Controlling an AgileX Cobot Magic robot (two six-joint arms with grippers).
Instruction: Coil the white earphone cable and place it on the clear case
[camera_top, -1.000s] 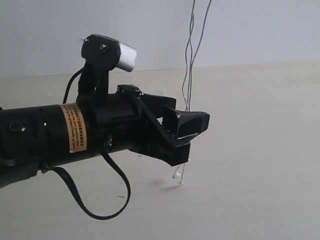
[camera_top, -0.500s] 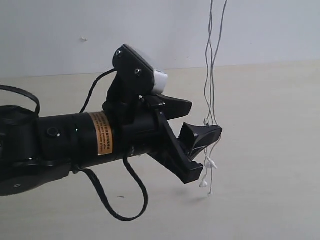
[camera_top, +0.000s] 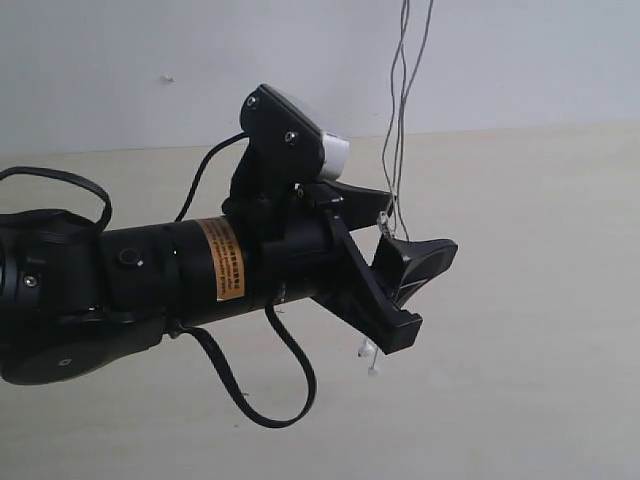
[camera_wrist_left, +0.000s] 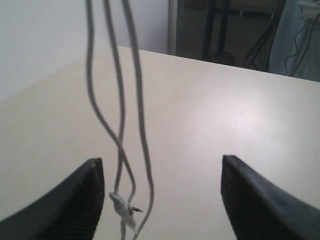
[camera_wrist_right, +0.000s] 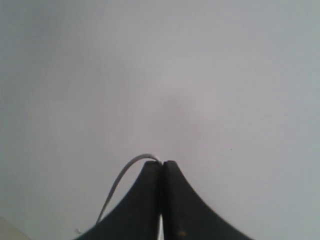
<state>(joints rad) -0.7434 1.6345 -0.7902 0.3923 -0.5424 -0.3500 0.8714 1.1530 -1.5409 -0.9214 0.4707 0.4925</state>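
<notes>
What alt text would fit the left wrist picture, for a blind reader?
Thin strands of the white earphone cable hang down between the two black fingers of the open left gripper, above a pale table.

A smooth pale beige bench (camera_top: 540, 330) meets a plain grey-white wall (camera_top: 90, 60); a dark metal stand (camera_wrist_left: 220, 27) rises beyond the bench's edge.

Closed right tool (camera_wrist_right: 161, 164) pinches white earphone cable (camera_wrist_right: 118, 182); pale wall (camera_wrist_right: 160, 70) behind.
</notes>
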